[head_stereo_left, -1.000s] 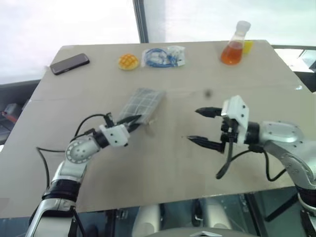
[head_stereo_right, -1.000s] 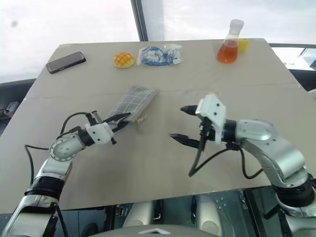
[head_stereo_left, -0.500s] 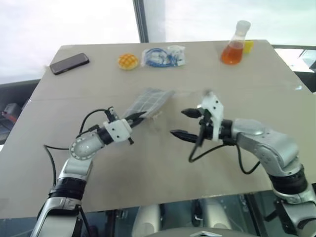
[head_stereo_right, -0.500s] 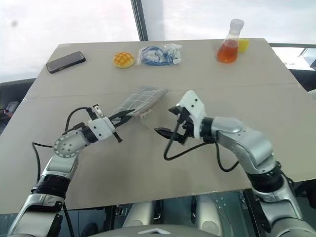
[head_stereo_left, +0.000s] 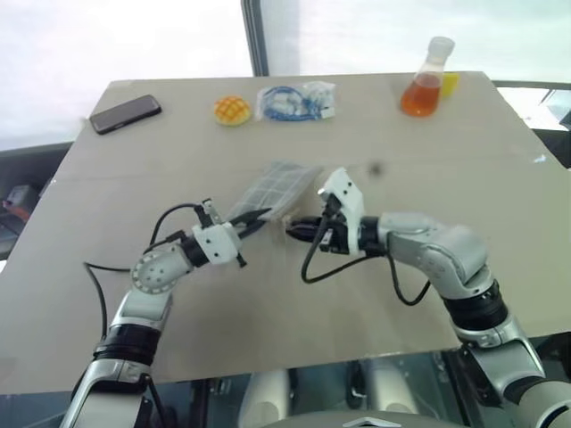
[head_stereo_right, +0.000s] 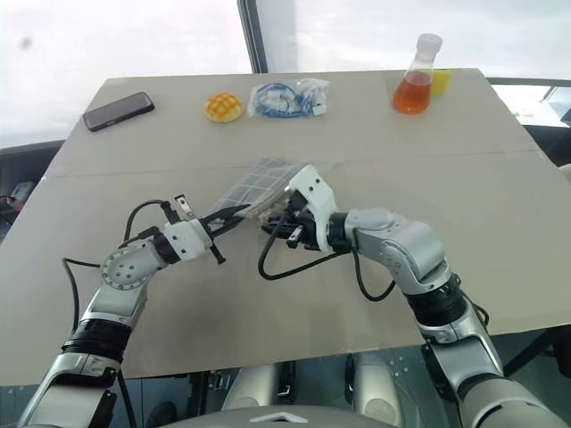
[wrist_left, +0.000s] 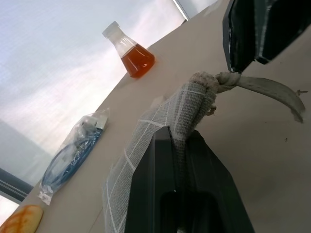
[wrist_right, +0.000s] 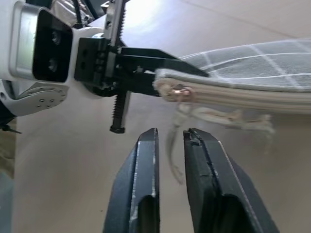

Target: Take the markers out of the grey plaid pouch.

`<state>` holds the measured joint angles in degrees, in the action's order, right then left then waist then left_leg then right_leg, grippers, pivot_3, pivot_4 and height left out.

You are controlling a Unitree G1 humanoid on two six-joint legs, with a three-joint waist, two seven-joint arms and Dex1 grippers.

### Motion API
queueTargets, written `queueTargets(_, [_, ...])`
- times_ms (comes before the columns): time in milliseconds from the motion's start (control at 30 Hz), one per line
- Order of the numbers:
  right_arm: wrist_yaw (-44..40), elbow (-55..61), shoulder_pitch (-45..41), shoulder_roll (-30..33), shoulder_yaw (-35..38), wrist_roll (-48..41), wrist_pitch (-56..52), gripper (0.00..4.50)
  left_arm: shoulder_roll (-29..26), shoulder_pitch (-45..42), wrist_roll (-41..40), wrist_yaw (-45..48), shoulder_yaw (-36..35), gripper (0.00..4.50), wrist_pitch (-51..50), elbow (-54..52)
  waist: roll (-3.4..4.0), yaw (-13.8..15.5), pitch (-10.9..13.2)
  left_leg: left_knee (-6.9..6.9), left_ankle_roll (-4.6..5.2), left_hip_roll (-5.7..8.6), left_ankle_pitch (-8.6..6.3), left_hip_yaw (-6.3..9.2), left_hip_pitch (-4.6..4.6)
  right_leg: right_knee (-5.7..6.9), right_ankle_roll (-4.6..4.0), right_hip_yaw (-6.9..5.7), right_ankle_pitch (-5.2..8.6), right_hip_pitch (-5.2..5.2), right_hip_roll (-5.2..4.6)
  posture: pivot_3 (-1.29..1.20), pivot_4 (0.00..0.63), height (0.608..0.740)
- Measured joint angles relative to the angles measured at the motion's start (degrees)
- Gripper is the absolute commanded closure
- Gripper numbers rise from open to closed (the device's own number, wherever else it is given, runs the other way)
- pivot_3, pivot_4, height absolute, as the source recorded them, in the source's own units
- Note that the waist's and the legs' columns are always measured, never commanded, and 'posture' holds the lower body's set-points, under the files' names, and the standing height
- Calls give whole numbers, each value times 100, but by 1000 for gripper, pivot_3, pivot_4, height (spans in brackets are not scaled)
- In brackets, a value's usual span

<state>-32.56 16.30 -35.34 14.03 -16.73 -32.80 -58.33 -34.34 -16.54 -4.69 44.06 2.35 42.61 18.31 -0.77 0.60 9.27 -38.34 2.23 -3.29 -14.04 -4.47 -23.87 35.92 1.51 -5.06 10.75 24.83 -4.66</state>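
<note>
The left gripper (head_stereo_left: 259, 217) is clamped on one end of the pouch (head_stereo_left: 272, 185), which is held lifted off the table (head_stereo_left: 268, 294) near its middle, the far end sloping toward the table. The right gripper (wrist_right: 170, 141) is seen nearly closed around the pull cord (wrist_right: 176, 127) hanging from the zipper end, its fingers (wrist_right: 144, 160) a narrow gap apart; a firm pinch on the cord cannot be told. A second ago the right gripper was wide open and well to the right of the pouch; since then it has been brought leftward to the held end and drawn nearly shut. The left grip is unchanged. Markers cannot be seen. At the far edge lie a phone (head_stereo_left: 126, 114), a bun (head_stereo_left: 231, 111), a cable bag (head_stereo_left: 295, 101) and a flask (head_stereo_left: 425, 80).
</note>
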Motion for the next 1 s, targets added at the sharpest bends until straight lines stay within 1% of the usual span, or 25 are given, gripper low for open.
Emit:
queueTargets(167, [175, -114, -1, -223, 2, 28, -152, 3729, 22, 1, 4, -10, 0, 4500, 13, -10, 0, 6, 0, 0, 0, 1, 0, -1, 0, -1, 0, 0, 0, -1, -2, 0, 150, 740])
queueTargets(400, [163, -158, -32, -171, 5, 102, -136, 3729, 35, -2, 19, -25, 0, 4500, 20, -18, 0, 2, 0, 0, 0, 1, 0, 0, 0, -1, 0, 0, 0, 0, -1, 0, 150, 740])
queueTargets(633, [373, -185, -32, -400, 265, 82, -227, 3729, 78, -4, 35, -57, 2, 4500, 17, -151, 0, 0, 0, 1, 0, 1, 0, -1, 0, -1, 0, 0, 0, 0, -1, 0, 150, 740])
queueTargets(667, [415, -246, -35, -464, 268, 86, -234, 4319, 96, -4, 35, -58, 12, 4500, 7, -176, 0, -2, 0, 1, 0, 1, 0, -1, 0, -1, 0, 0, 0, 0, -1, 0, 150, 740])
queueTargets(700, [441, -306, -36, -507, 268, 91, -239, 4443, 98, -5, 35, -58, 29, 4500, -4, -198, 0, -3, 0, 1, 0, 1, 0, -1, 0, -1, 0, 0, 0, 0, -1, 0, 150, 740])
queueTargets(800, [511, -397, -43, -522, 268, 148, -243, 4443, 108, -4, -28, -15, 51, 4500, -105, -224, 0, -3, 0, 1, 0, 1, 0, -1, 0, -1, 0, 0, 0, 0, -1, 0, 150, 740])
queueTargets(900, [572, -400, -103, -459, 310, 238, -242, 4443, 174, 33, -352, 137, 64, 4500, -253, -339, 0, -5, 0, 1, 0, 1, 0, -2, 0, -2, 1, 1, 0, 0, -2, 0, 150, 740])
queueTargets(1000, [690, -356, -210, -218, 469, 314, -269, 4443, 231, 110, -609, 339, 116, 4500, -354, -438, 0, 3, 0, 1, 0, 1, 0, -1, 0, -2, 0, 0, 0, -1, -2, 0, 150, 740])
